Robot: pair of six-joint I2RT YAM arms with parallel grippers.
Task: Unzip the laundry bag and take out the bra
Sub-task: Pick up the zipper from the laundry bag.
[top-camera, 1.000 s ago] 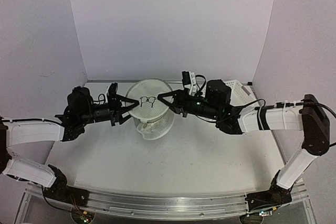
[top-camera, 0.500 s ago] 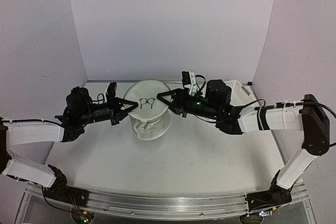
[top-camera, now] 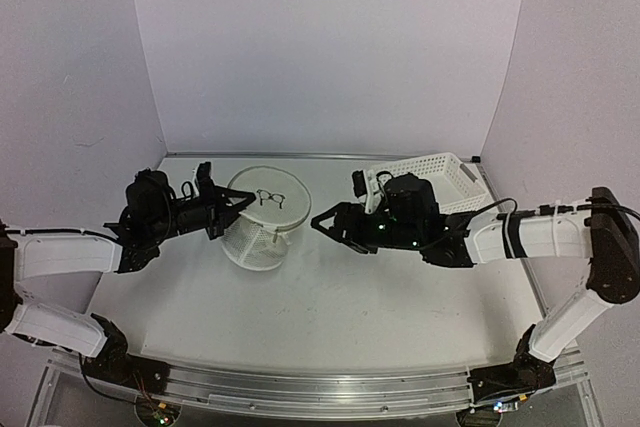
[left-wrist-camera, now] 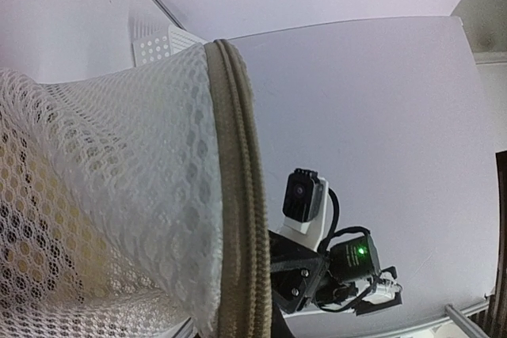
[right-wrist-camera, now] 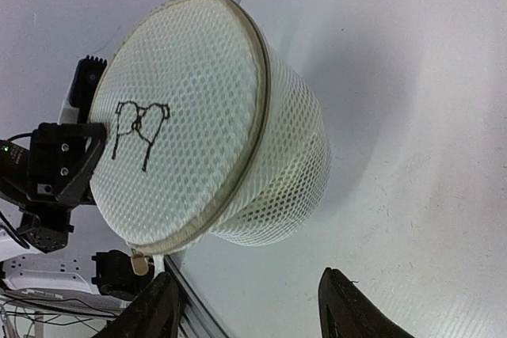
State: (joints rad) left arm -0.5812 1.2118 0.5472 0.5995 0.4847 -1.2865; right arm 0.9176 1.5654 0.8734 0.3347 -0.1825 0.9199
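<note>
Pretty clearly a robotics lab test cell, not a home: plain white backdrop panels (top-camera: 330, 47) box in a white table (top-camera: 340, 317), with a left arm (top-camera: 60, 252) and right arm (top-camera: 540, 232) bolted to an aluminium rail (top-camera: 300, 392).

The laundry bag (top-camera: 262, 235) hangs from the left gripper above the counter (top-camera: 330, 317), at about 10 o'clock from its middle. It is a small white mesh drum, sprung to full height, with its flat round face upward. A black glasses-like pictogram (top-camera: 270, 196) marks that face. A tan zip (right-wrist-camera: 264, 93) rings the rim and looks closed. Its pull (right-wrist-camera: 141, 263) hangs at 7 o'clock in the right wrist view.
</note>
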